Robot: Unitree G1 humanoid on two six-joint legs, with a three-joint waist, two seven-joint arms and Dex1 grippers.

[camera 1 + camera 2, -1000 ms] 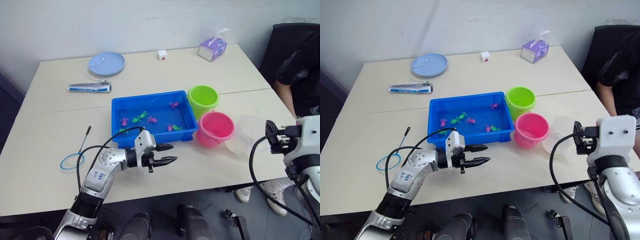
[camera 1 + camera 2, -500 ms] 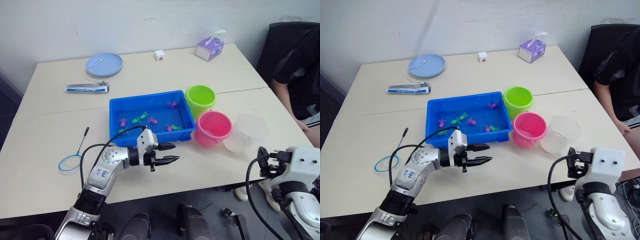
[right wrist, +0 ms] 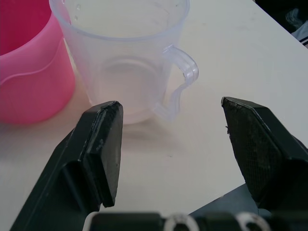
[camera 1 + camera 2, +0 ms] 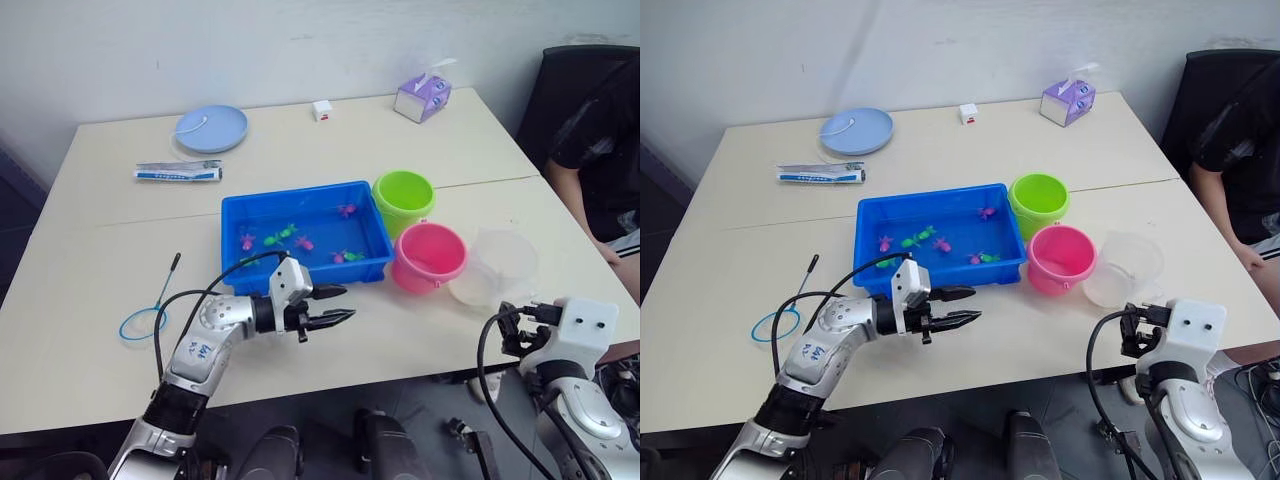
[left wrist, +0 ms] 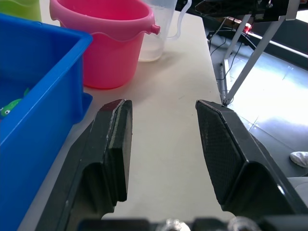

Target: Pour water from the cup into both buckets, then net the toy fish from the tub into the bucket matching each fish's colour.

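The cup (image 3: 126, 57) stands upright, handle toward the spread, empty right end effector (image 3: 171, 159); left end effector (image 5: 163, 144) likewise apart.

Over the last second your right gripper (image 3: 168, 144) has dropped from beside the cup (image 4: 497, 266) to a lower point still above the table, then moved slightly left in the final half second. It now sits just in front of the cup, fingers spread wide and facing its handle (image 3: 182, 79), touching nothing.
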